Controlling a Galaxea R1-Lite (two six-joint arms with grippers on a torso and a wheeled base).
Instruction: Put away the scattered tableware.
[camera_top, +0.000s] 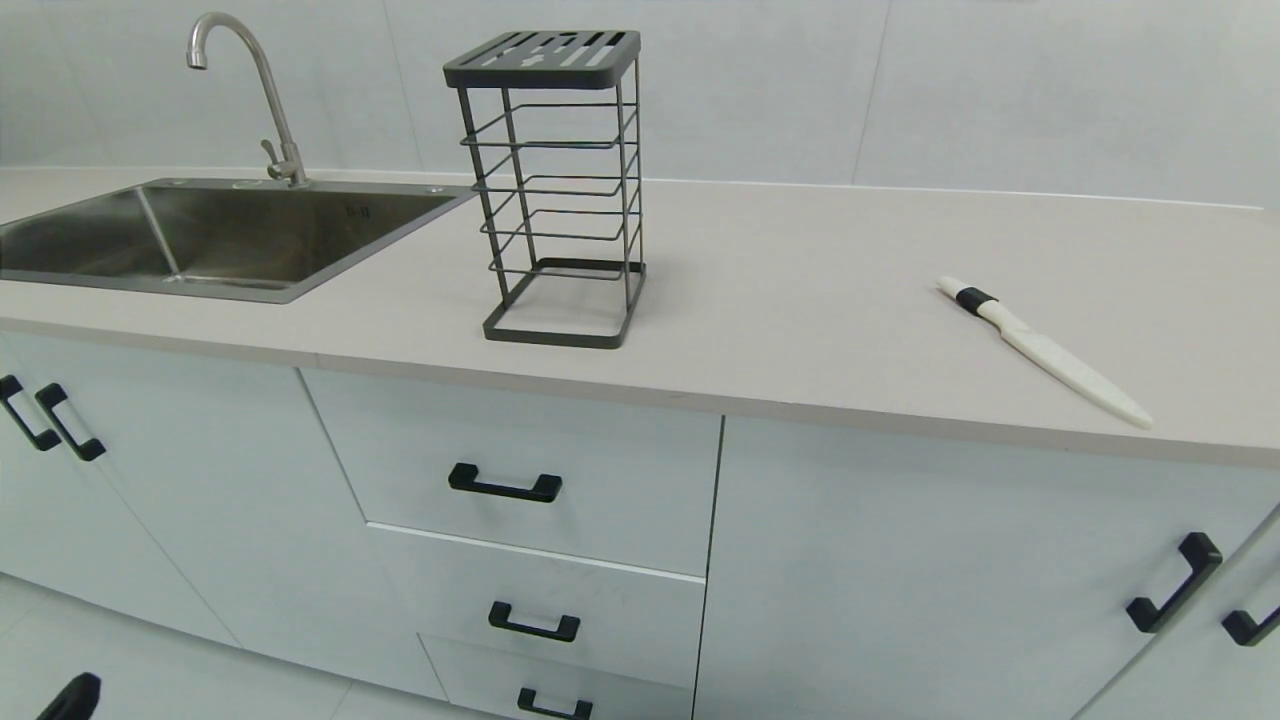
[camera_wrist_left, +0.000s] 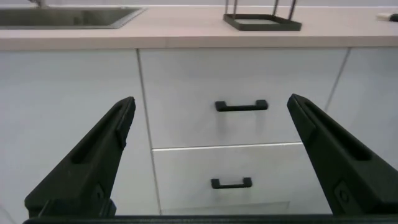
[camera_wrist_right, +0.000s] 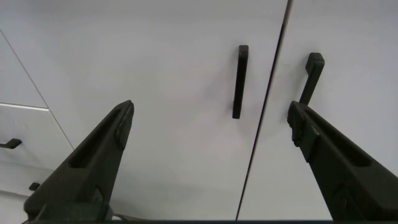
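Head view: a white knife (camera_top: 1040, 350) with a black band near its handle lies flat on the countertop (camera_top: 800, 280), far to the right and near the front edge, well apart from the black wire rack (camera_top: 555, 190) standing upright mid-counter. Left of the rack sits a steel sink (camera_top: 200, 287) with a curved faucet (camera_top: 255, 90) behind it. The left gripper (camera_wrist_left: 211, 102) is spread wide, grasping nothing, facing the drawers (camera_wrist_left: 241, 74) below the rack. The right gripper (camera_wrist_right: 211, 107) is likewise spread and unladen, facing two cabinet doors (camera_wrist_right: 155, 93) with vertical black handles (camera_wrist_right: 240, 81).
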